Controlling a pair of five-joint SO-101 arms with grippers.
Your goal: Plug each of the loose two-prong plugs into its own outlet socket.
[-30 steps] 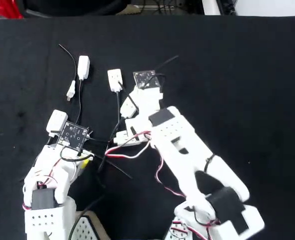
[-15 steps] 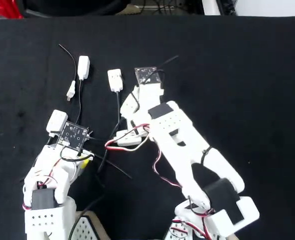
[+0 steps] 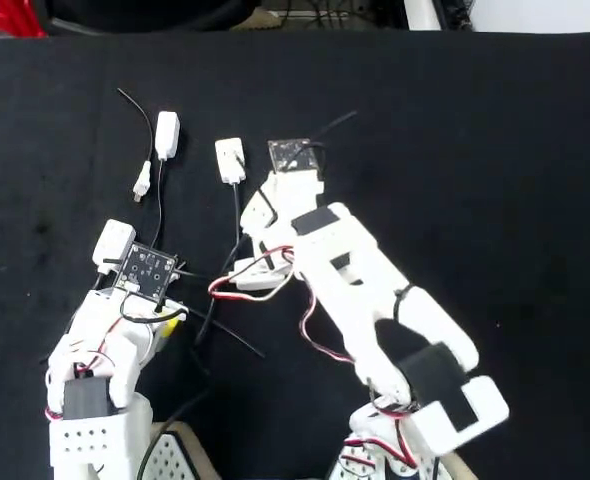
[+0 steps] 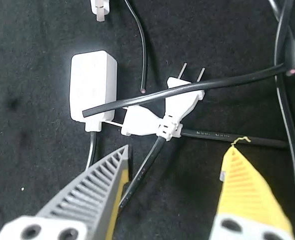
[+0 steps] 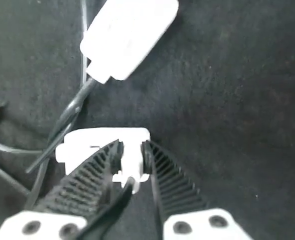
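Black worktop (image 3: 495,200), two white arms at the near edge.

Right arm (image 3: 355,280) stretches out towards the middle of the worktop. Left arm (image 3: 105,340) is folded back on its own side.

Right gripper (image 5: 131,150): fingers pressed onto the held plug (image 5: 87,145), pinching its narrow end. A white socket block lies on the worktop, right at the held plug. A dark cable runs off beside the grey finger.

Left gripper (image 4: 177,150): spread wide with nothing between the grey and yellow fingers, hovering over a tangle of cords.

Near socket block (image 4: 92,87) lies flat ahead of the grey finger. Far socket block (image 3: 166,133) sits well apart, out towards the far left, with its cord trailing.

Pronged plug (image 4: 185,97) lies between the spread fingers, its prongs bare and pointing away from the gripper. Second plug (image 4: 140,122) touches it and lies just beside the near socket block. Cannot tell whether it is seated.

A loose black cable (image 4: 227,80) lies across both plugs.

Small plug (image 3: 142,180) lies alone beside the far socket block's cord.
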